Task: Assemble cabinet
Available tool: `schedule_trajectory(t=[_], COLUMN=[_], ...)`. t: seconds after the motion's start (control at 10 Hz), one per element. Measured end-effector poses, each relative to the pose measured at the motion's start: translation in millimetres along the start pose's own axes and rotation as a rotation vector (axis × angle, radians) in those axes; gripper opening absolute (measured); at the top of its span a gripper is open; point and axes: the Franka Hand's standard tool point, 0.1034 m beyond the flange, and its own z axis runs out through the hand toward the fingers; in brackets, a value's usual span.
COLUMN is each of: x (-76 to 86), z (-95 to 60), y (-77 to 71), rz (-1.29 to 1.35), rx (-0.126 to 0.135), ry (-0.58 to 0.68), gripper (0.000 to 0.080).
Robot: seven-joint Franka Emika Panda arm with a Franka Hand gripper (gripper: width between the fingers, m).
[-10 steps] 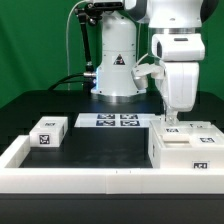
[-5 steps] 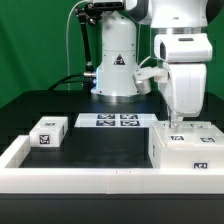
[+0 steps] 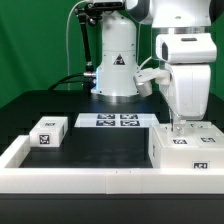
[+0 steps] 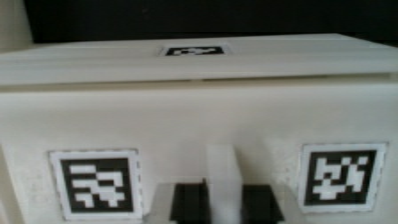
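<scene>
Exterior view, item one: cabinet (image 3: 186,148), a large white box with black-and-white square tags on its top and front, standing on the dark worktop (image 3: 105,150) at the exterior view's right. Item two: gripper (image 3: 178,124), hanging straight down over the cabinet's top, its tips at or just above that surface; contact cannot be told from either view. Wrist view shows the two fingers (image 4: 187,200) drawn almost together, only a thin slit between them and a thin white piece pinched in it, set between two of the cabinet's top tags. Item three: small tagged drawer block (image 3: 47,132), well apart from the cabinet toward the exterior view's left, untouched. Item four: marker board (image 3: 118,121), flat on the worktop beyond and to the exterior view's left of the cabinet. Item five: low white rail (image 3: 90,178), running along the near side in front of the cabinet. Step in hand, as judged: an early one, sliding a tagged panel into place in the cabinet's top by its thin white handle. Next move, as judged: open the fingers and let go of the handle, then fetch the block.
</scene>
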Motion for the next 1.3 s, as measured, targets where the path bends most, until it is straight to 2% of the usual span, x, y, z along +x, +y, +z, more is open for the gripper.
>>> schedule_trajectory(t=[0.2,0.4,0.5,0.6,0.7,0.9,1.0,1.1,1.3], x=[-0.1,-0.1,-0.1,-0.1,-0.1,-0.2,-1.6,-2.1,-3.1], z=[0.1,0.2,0.3,0.3,0.3,0.0,-4.7,-10.6,-33.1], y=[0.0,-0.1,-0.2,-0.2,-0.2,-0.3,-4.5,-10.5,-33.7], rz=[0.001,0.001,0.001,0.001,0.001,0.001,0.002,0.013,0.126], rx=[0.000,0.000,0.000,0.000,0.000,0.000,-0.004,-0.006,-0.017], ry=[0.000,0.000,0.000,0.000,0.000,0.000,-0.004,-0.009,-0.030], gripper=[0.0071,0.0419,0.0554,0.0729,0.0729,0.0795,0.0798,0.0797,0.0797])
